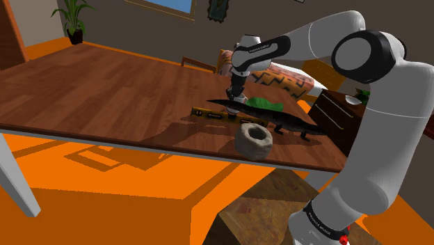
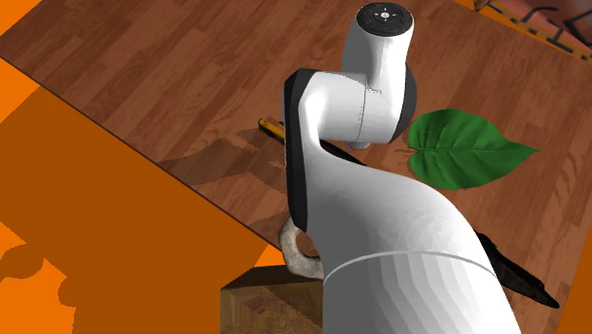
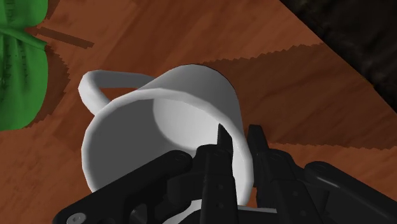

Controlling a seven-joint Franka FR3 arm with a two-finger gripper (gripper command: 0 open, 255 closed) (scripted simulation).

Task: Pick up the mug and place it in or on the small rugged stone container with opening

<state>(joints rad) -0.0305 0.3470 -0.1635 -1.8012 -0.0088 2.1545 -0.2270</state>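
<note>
A white mug (image 3: 165, 114) with a loop handle stands on the brown wooden table, beside a green leaf (image 3: 19, 63). My black gripper (image 3: 238, 135) is shut on the mug's rim wall, one finger inside the cup and one outside, on the side away from the handle. In the shoulder view the gripper (image 1: 234, 96) is down at the table next to the leaf (image 1: 266, 104). The grey rugged stone container (image 1: 252, 140), its opening facing up, sits nearer the table's front edge, a short way from the gripper. Its edge (image 2: 296, 250) peeks from behind the arm in the second exterior view.
A long black jagged object (image 1: 278, 120) lies across the table between gripper and stone container. A yellow-and-black bar (image 1: 209, 112) lies at the shoulder view's left of it. The table edge (image 1: 209, 153) runs just in front of the container. The wooden stand (image 1: 261, 212) is below.
</note>
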